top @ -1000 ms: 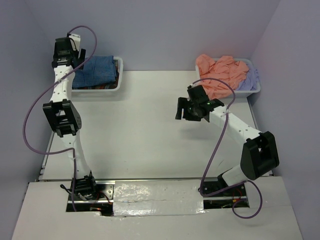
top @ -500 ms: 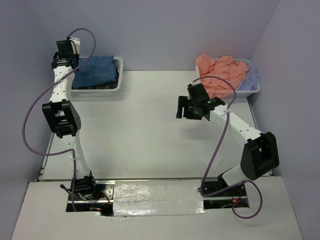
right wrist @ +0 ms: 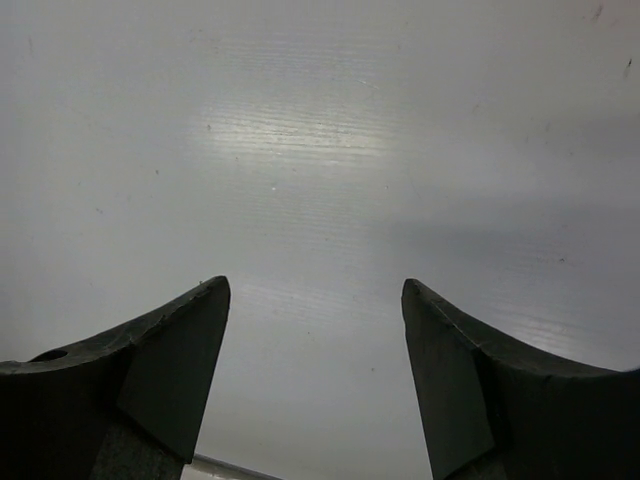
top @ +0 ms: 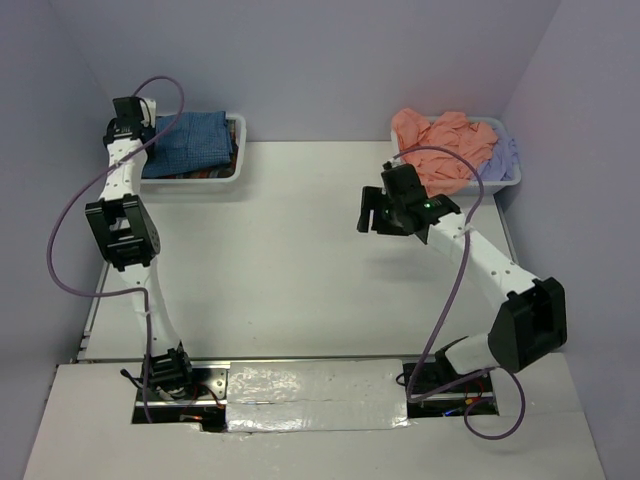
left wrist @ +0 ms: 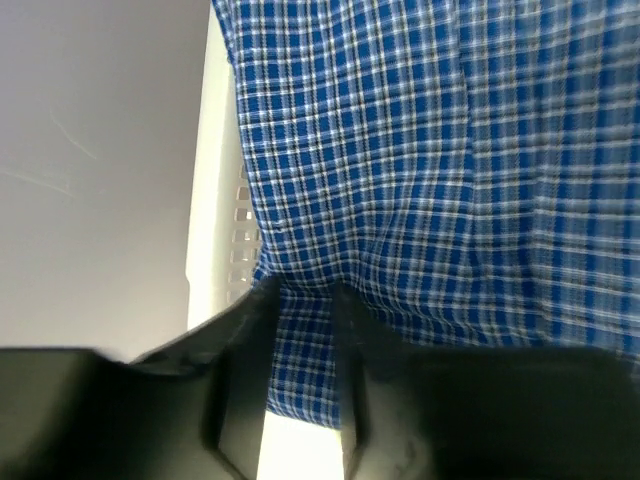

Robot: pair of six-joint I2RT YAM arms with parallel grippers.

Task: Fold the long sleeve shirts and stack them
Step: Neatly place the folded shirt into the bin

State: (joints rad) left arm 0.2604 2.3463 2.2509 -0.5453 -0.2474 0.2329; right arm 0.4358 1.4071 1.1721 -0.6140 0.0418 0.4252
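A blue checked long sleeve shirt (top: 195, 140) lies folded on top in the white left tray (top: 240, 128), with a strip of red-green plaid (top: 208, 173) showing under it. My left gripper (top: 130, 110) hovers at that tray's left end. In the left wrist view its jaws (left wrist: 305, 295) stand a narrow gap apart over the blue shirt's (left wrist: 420, 150) edge; the cloth there is gathered up between them. A salmon orange shirt (top: 440, 150) and a pale lavender one (top: 500, 160) lie crumpled in the right tray (top: 497, 188). My right gripper (top: 375, 212) hangs open and empty over bare table (right wrist: 315, 290).
The left tray's white slotted wall (left wrist: 215, 220) runs beside the blue shirt. Lavender walls close in the table at the back and both sides. Purple cables loop off both arms. The white table top (top: 290, 250) lies between the two trays.
My left gripper has dropped and slid a little toward me along the tray's end. The right arm has shifted slightly right and toward the right tray, its jaws still wide.
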